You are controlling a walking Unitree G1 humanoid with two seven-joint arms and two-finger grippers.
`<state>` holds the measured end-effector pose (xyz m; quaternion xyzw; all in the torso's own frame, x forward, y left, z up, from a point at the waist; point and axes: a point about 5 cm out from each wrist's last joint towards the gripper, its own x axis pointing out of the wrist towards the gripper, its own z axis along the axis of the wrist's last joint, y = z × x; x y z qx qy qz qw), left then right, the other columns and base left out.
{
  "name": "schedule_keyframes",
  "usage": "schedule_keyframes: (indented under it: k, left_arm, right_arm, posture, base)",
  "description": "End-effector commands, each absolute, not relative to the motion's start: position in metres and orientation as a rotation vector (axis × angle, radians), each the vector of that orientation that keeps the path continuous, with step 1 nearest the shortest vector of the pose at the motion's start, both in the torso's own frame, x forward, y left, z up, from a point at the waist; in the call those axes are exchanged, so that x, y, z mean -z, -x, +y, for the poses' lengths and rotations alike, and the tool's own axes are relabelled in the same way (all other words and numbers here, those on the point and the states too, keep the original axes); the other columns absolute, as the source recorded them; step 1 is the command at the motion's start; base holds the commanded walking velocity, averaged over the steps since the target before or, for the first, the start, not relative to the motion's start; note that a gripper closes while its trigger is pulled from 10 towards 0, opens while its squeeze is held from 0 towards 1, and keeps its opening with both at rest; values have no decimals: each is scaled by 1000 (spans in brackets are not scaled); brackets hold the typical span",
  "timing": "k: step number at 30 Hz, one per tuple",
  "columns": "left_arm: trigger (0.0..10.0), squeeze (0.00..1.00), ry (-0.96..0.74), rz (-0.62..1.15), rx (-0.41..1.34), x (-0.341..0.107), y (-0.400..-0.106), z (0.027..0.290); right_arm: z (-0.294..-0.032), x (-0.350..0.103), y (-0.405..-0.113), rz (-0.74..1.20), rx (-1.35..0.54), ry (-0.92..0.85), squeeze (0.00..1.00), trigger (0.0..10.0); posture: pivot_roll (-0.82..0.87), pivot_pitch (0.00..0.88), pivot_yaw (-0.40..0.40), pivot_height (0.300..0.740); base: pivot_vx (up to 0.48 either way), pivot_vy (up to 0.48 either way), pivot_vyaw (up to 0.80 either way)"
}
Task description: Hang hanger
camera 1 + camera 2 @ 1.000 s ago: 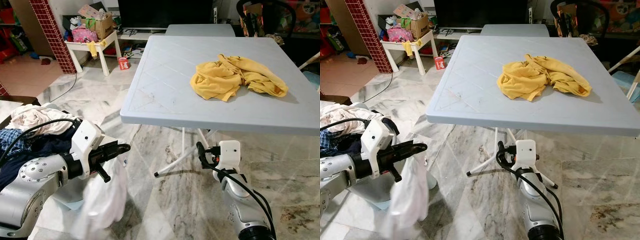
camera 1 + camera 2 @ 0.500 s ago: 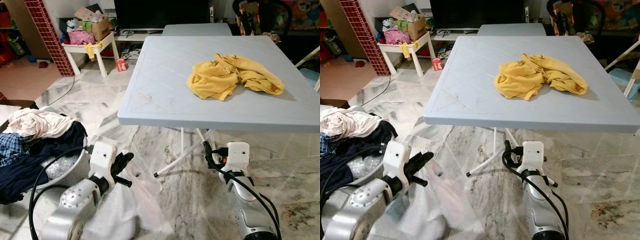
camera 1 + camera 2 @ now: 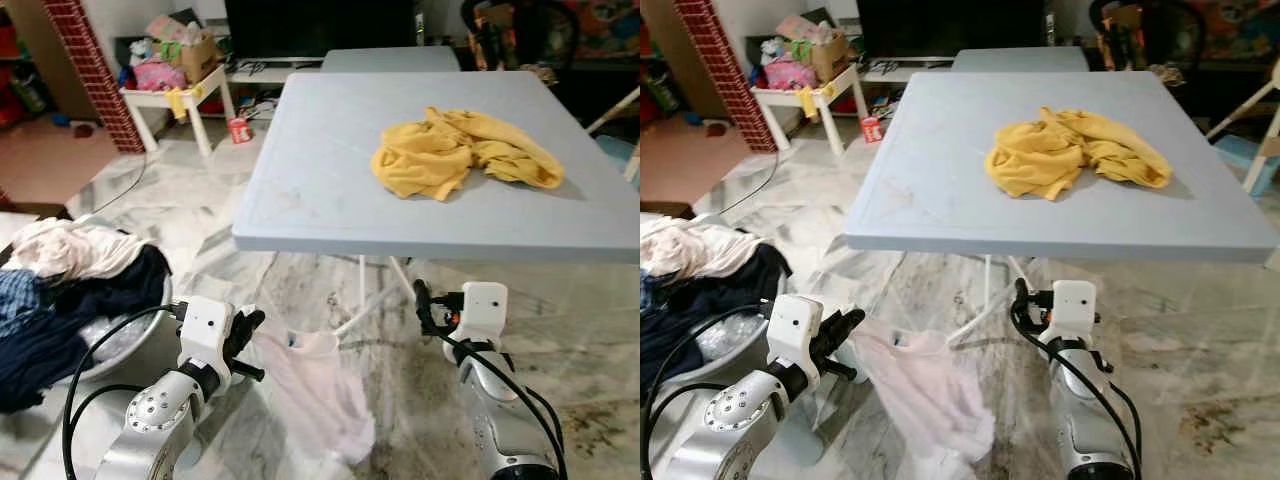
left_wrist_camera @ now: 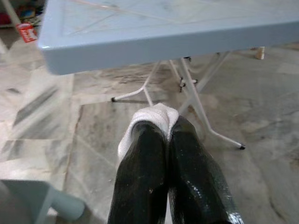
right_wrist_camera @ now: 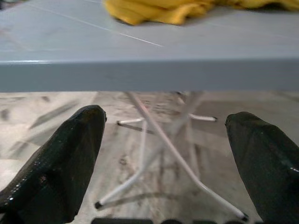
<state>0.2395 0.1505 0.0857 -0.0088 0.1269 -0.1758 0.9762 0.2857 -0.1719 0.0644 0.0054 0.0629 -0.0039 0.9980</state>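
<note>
- Gripping a pale pink garment (image 3: 318, 385), the left gripper (image 3: 246, 340) is pinched tight below the grey table (image 3: 320, 190); the cloth hangs to the marble floor (image 3: 590, 360).
- Left wrist view: fingers (image 4: 145, 177) pressed together on white fabric (image 4: 154, 116).
- Right wrist view: the right gripper (image 5: 166, 163) spread wide, holding nothing, under the table edge; a yellow garment (image 5: 159, 9) lies on top.

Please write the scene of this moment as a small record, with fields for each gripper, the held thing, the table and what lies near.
left gripper: low, before the table's near edge, fingers shut on the white garment
white garment: hangs from the left gripper, below the table edge
right gripper: low, under the table's near edge, fingers open, holds nothing
table: grey folding table
yellow garment: crumpled on the table top
laundry pile: white and dark clothes heaped on the robot's left
hanger: cannot tell
</note>
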Motion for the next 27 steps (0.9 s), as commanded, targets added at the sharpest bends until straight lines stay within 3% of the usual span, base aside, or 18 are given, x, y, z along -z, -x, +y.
schedule_keyframes:
  k: [1, 22, 27]
  left_arm:
    - [10000, 0, 17, 216, 301, -94, -244, 153]
    - [10000, 0, 96, 243, 294, -91, -255, 154]
    - [10000, 0, 98, 245, 304, -92, -258, 154]
  right_arm:
    - [-173, -69, -286, 117, 7, -9, 0, 10000]
    - [-170, -64, -282, 140, 29, -28, 0, 10000]
    - [-172, -63, -281, 141, 43, -33, 0, 10000]
  posture:
    - [-39, 0, 59, 740]
    - [-46, 0, 85, 740]
    - [-55, 0, 94, 740]
  base:
    - [0, 0, -800]
    - [0, 0, -800]
    - [0, 280, -800]
